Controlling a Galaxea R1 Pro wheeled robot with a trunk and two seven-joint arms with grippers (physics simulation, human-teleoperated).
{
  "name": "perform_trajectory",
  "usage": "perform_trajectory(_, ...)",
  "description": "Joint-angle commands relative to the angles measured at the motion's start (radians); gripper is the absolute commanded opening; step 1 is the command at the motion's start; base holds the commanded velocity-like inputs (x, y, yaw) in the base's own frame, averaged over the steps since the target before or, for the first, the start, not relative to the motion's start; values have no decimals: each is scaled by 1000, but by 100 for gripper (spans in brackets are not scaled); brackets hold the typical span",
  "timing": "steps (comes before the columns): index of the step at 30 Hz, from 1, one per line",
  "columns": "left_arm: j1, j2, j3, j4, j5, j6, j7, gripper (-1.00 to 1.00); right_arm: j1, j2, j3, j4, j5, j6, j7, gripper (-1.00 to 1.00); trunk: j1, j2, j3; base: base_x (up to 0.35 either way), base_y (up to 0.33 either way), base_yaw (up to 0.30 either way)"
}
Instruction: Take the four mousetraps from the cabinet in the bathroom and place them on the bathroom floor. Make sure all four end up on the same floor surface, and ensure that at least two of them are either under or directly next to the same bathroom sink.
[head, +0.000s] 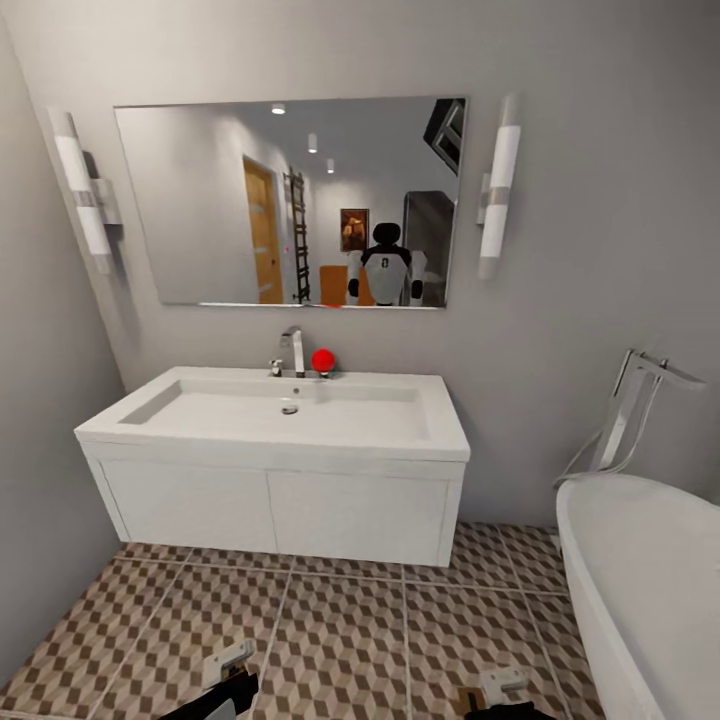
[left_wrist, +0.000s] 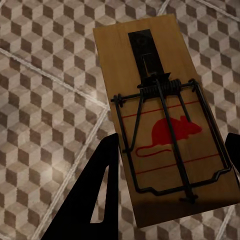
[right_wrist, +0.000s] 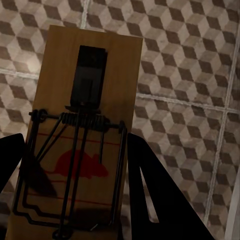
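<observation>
Robot faces the white wall-hung vanity with rectangular basin (head: 272, 430), which sits at 12 o'clock in the head view under a wide frameless mirror (head: 290, 200). A white bathtub rim (head: 640, 560) lies at 4 o'clock. The brown, beige and white cube-patterned tile floor (head: 340, 630) spreads out in front of the vanity.

Left gripper (left_wrist: 170, 175): black fingers (left_wrist: 95, 195) pinched on the long edges of a tan wooden mousetrap with black wire spring and red mouse print (left_wrist: 165, 120), held clear above the tiles. In the head view its tip (head: 228, 668) sits at 7 o'clock.

Right gripper (right_wrist: 75, 185): fingers (right_wrist: 150, 195) clamped on either side of a second tan wooden mousetrap, darker in shadow (right_wrist: 85, 130), also carried above the floor. Its tip in the head view (head: 503, 686) is at 5 o'clock.

Judgement: step in hand is setting these two traps down by the sink.
- Close in on the vanity first; the arms look well short of its front.
- Lower each trap flat, board face parallel to the tiles, before parting the fingers, so that it does not drop or flip.
- Place both just beside or under the vanity front, apart from each other.
- Keep the right arm off the tub.
</observation>
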Motion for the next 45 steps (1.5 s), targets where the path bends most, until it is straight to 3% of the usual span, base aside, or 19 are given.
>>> perform_trajectory(1, 0, 0, -8, -1, 6, -1, 6, -100, -1, 0, 2, 2, 5, 2, -3, -100, 0, -1, -1, 0, 0, -31)
perform_trajectory(45, 0, -9, -10, -8, 6, 3, 5, -100, -1, 0, 1, 2, 5, 2, -3, -100, 0, -1, -1, 0, 0, -12)
